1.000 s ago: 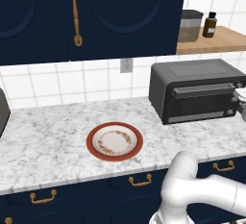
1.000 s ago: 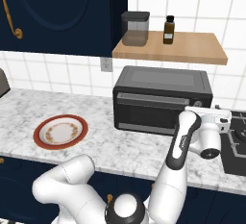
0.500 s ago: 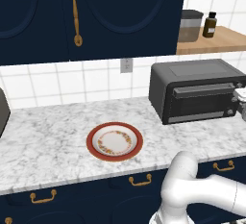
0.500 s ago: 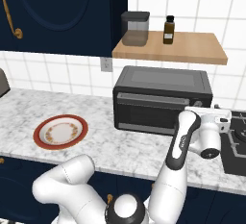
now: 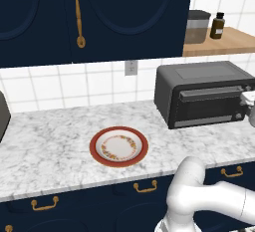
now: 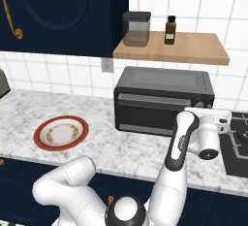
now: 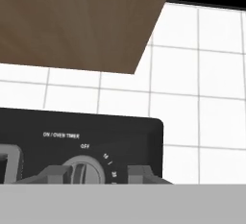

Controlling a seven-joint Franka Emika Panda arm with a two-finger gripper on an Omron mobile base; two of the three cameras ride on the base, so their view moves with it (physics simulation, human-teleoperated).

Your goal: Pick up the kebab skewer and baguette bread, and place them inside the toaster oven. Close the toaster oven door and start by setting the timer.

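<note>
Pincer [image 7: 95,176] fingers astride toaster oven [image 6: 163,100] timer knob [image 7: 82,170], grip uncertain; wooden shelf [image 7: 77,21] overhead.

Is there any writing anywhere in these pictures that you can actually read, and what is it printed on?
"ON / OVEN TIMER": small white print on the toaster oven panel, above its timer knob.
"OFF": just above that knob.
Numbers around the dial's right side: too blurred to read reliably.
Brown bottle on the shelf: no readable label.
Plate: floral pattern, no words.
</note>
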